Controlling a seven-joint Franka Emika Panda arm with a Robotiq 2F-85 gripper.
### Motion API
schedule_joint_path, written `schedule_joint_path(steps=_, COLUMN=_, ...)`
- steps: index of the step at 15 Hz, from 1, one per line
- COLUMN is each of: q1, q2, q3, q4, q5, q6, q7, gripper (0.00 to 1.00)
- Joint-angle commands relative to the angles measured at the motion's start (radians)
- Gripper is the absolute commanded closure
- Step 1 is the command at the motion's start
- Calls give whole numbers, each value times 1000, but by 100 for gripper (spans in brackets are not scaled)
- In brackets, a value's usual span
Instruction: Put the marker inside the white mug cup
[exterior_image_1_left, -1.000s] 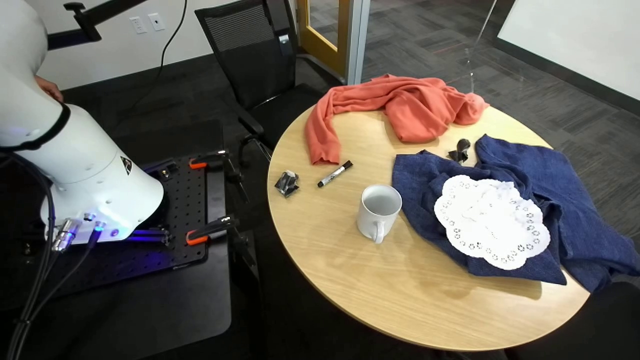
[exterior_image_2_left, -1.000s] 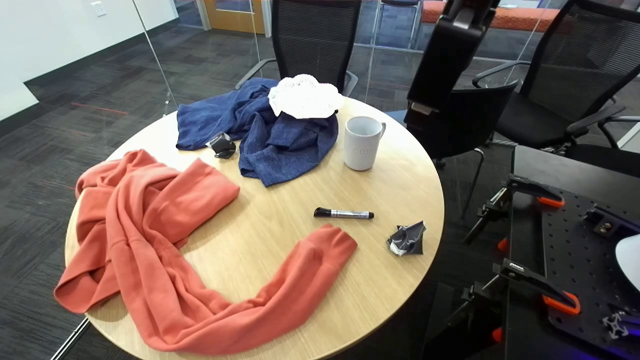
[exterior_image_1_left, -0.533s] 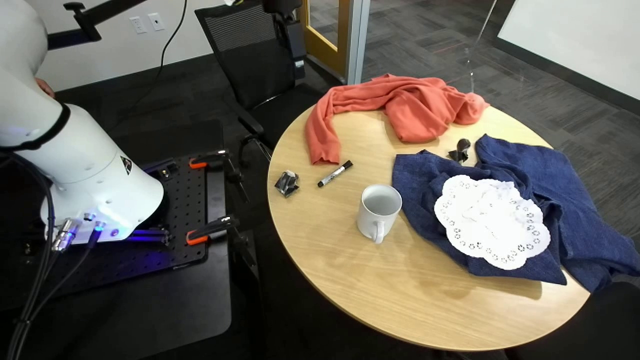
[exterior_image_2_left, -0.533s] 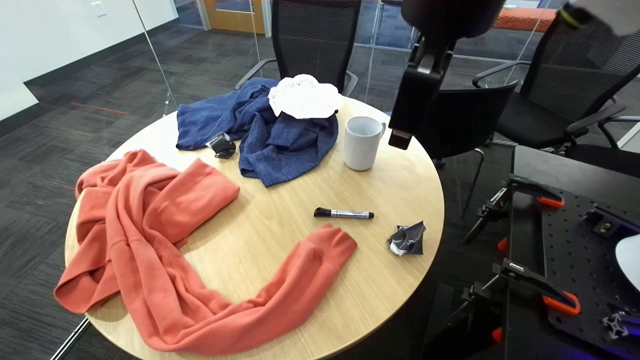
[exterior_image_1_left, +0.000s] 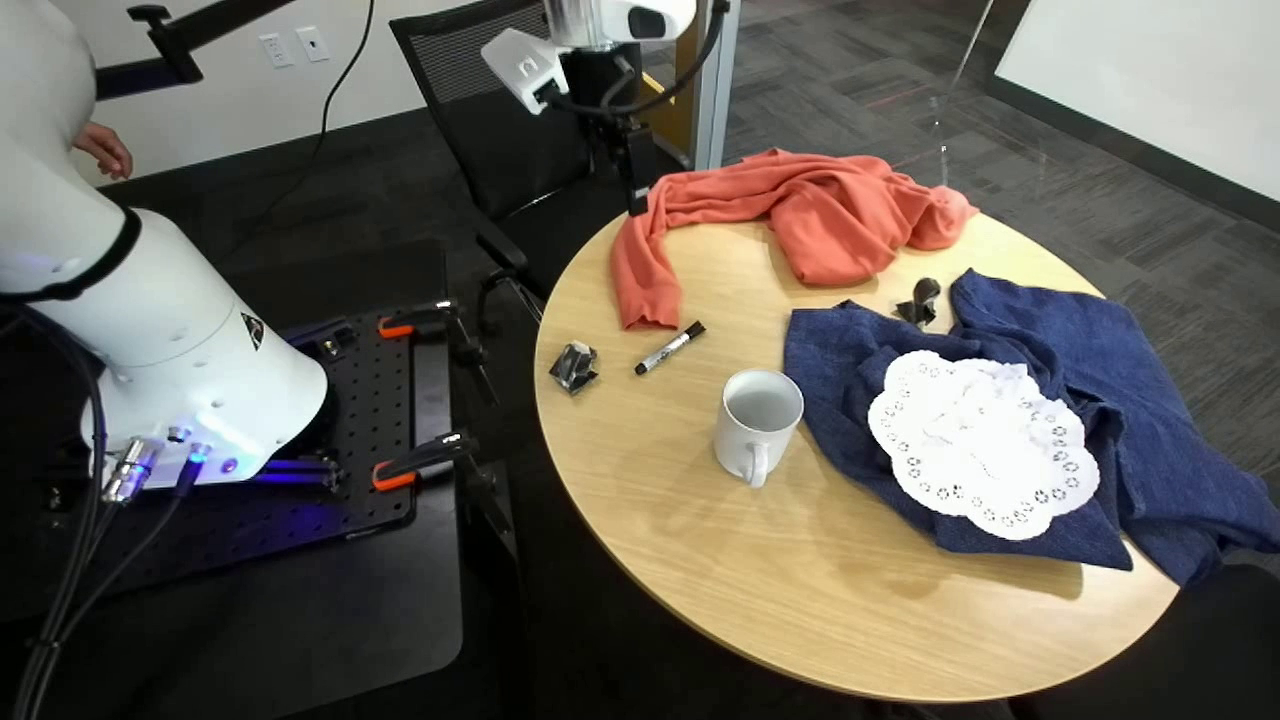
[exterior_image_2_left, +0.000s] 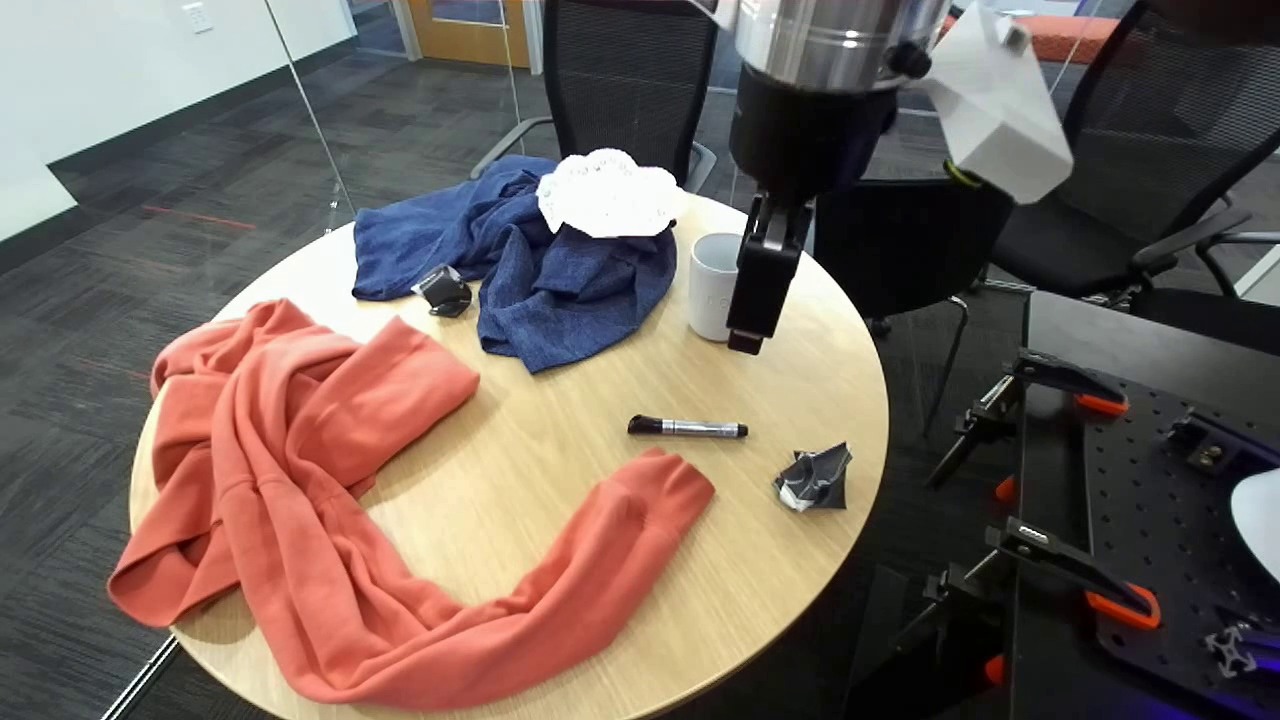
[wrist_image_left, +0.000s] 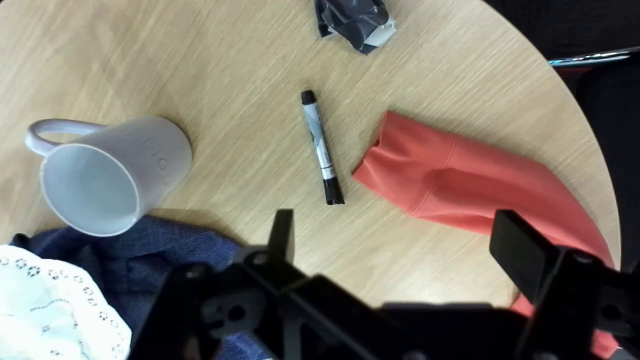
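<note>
The marker, silver with black ends, lies flat on the round wooden table in both exterior views (exterior_image_1_left: 670, 348) (exterior_image_2_left: 690, 428) and in the wrist view (wrist_image_left: 317, 142). The white mug (exterior_image_1_left: 745, 440) stands upright with its handle to the side. It also shows in the wrist view (wrist_image_left: 155, 160) and, partly covered by the gripper, in an exterior view (exterior_image_2_left: 709, 300). My gripper (wrist_image_left: 392, 220) is open and empty, above the table and apart from marker and mug. In the wrist view the marker lies ahead of the fingertips, nearer the left finger. The gripper also shows in both exterior views (exterior_image_1_left: 638, 205) (exterior_image_2_left: 746, 340).
An orange-red garment (exterior_image_2_left: 560, 600) lies with its sleeve end close to the marker. A crumpled black wrapper (exterior_image_2_left: 815, 478) lies near the table edge. A blue cloth (exterior_image_1_left: 850, 370) with a white doily (exterior_image_1_left: 985, 440) lies beside the mug. A black lump (exterior_image_2_left: 443, 291) lies by the cloth.
The arm and gripper have come down into view over the table, moving left and down in an exterior view, and now partly cover the mug there. Marker and mug have not moved.
</note>
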Motion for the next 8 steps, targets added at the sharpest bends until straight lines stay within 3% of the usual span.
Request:
schedule_joint_path(steps=1, q1=6, q2=129, q3=-24, q4=56, q5=-50, q6=65, q7=-7, gripper=0)
schedule_joint_path(steps=4, q1=15, q2=227, q3=-52, q4=110, q5=-90, q6=87, q7=2, gripper=0)
schedule_joint_path(steps=8, q1=17, q2=347, q3=-85, q4=200, q5=-60, q6=78, q7=-33, gripper=0)
